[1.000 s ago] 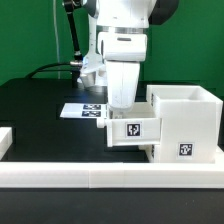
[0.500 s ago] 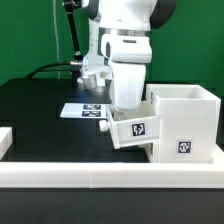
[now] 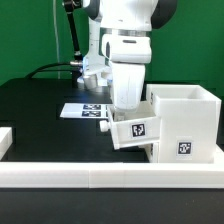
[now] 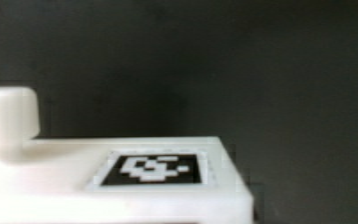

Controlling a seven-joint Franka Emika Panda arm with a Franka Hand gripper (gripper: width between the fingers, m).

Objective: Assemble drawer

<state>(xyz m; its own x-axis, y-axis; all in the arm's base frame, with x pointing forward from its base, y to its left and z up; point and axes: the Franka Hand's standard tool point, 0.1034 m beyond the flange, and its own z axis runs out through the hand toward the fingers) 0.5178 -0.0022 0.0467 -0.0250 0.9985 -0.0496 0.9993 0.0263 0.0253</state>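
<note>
The tall white casing stands at the exterior view's right with a tag on its front. My gripper reaches down into a small white tray and is shut on its wall. The fingertips are hidden by the tray. The tray is tilted, its end toward the casing raised and touching the casing's open side. In the wrist view the tray's tagged face fills the lower part above the black table, and a white block shows at the edge. A second tray is not clearly in view.
The marker board lies flat on the black table behind the tray. A long low white border rail runs along the front. A white piece sits at the exterior view's left edge. A black cable runs at the back left.
Since one second ago the tray has tipped from level to tilted, its casing-side end up. No change in the last half second.
</note>
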